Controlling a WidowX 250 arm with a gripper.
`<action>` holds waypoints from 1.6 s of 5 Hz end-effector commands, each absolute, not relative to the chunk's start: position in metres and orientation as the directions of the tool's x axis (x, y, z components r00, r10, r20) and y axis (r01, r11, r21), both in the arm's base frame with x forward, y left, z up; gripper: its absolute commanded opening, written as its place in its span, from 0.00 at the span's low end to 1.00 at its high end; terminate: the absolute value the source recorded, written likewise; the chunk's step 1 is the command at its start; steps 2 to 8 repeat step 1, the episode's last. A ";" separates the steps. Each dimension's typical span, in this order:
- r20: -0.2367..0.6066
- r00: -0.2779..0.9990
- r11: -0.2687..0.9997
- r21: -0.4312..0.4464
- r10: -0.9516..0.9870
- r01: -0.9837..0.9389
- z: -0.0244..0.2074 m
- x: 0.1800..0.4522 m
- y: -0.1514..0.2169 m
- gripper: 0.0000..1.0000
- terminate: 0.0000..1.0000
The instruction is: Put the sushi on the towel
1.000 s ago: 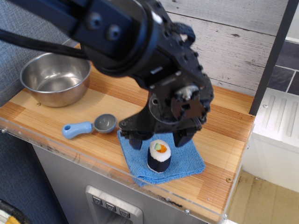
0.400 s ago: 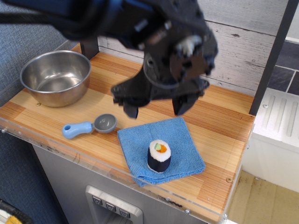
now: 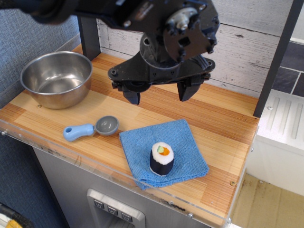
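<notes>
The sushi (image 3: 162, 158), a black roll with a white top and orange-green centre, stands upright on the bright blue towel (image 3: 183, 142) near the table's front edge. My gripper (image 3: 160, 96) hangs above the table behind the towel, well clear of the sushi. Its two black fingers are spread wide apart and hold nothing.
A steel bowl (image 3: 56, 79) stands at the back left. A blue-handled grey scoop (image 3: 91, 128) lies left of the towel. A dark post (image 3: 277, 57) rises at the right, and a clear plastic lip (image 3: 71, 156) runs along the wooden table's front edge.
My gripper was down around the sushi a second ago. It has lifted up and back, away from the towel, leaving the sushi standing on it.
</notes>
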State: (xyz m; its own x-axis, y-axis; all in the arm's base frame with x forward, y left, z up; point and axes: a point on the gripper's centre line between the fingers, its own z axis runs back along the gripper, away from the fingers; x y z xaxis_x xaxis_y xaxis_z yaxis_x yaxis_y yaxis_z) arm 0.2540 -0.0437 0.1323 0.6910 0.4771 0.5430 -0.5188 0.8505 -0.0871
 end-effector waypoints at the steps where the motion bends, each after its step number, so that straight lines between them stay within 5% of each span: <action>1: 0.564 0.667 0.847 -0.117 0.487 -0.519 0.144 0.256 -0.045 1.00 1.00; 8: 0.564 0.667 0.847 -0.117 0.487 -0.519 0.144 0.256 -0.045 1.00 1.00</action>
